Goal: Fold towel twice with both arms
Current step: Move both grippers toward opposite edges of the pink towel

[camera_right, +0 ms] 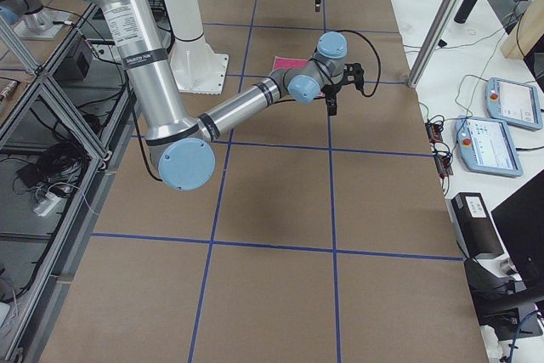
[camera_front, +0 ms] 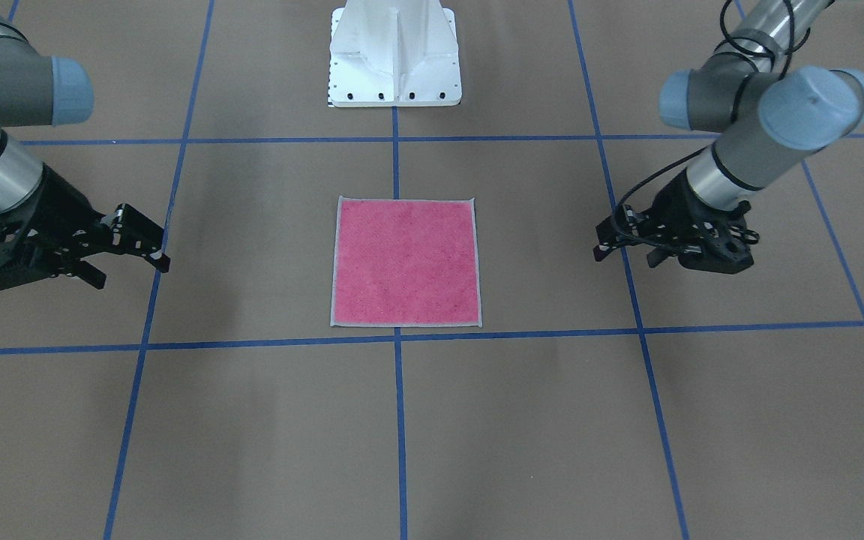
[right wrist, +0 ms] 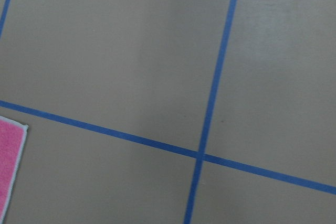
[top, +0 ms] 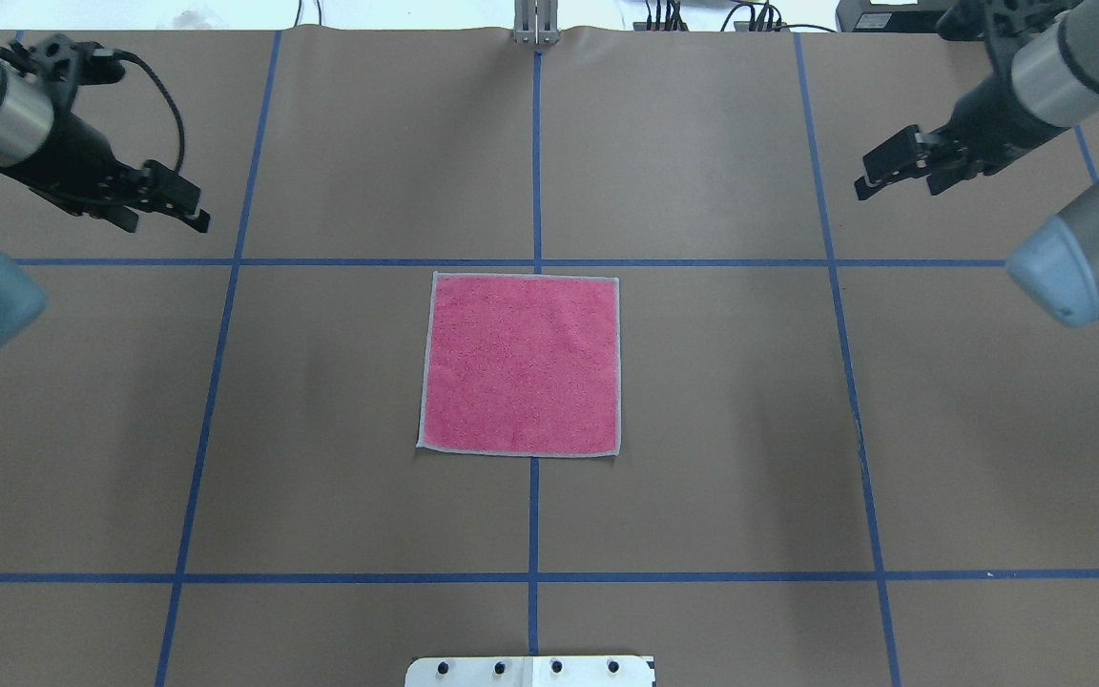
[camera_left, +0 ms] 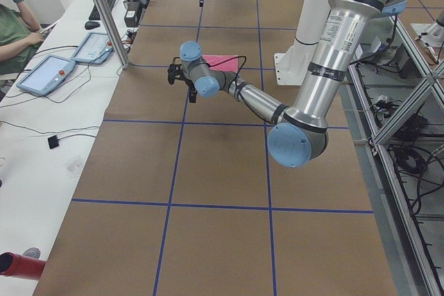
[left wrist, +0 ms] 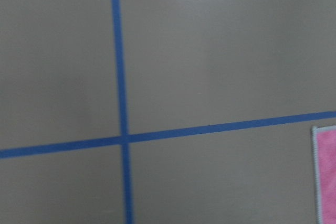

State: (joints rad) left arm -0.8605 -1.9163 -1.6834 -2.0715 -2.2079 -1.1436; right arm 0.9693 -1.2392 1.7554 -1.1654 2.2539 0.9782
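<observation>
Overhead exterior: towel untouched, both claws moving wide of it
Small square pink terry towel [top: 521,363] with a light grey stitched border lies flat and unfolded, pink face up, at the middle of the brown paper-covered table [top: 321,496], straddling the centre one of the blue tape lines [top: 532,520]; the black two-finger left gripper [top: 166,218] and the black two-finger right gripper [top: 896,181] hang above the table well apart from the towel, one on each side and a little beyond its far edge, each with fingers spread and nothing between them. I judge that the first fold has not begun and the step in hand is the approach. Next, each arm would need to come in and down to a corner on its own side, probably of one shared edge, and pinch the border so that the edge lifts evenly
</observation>
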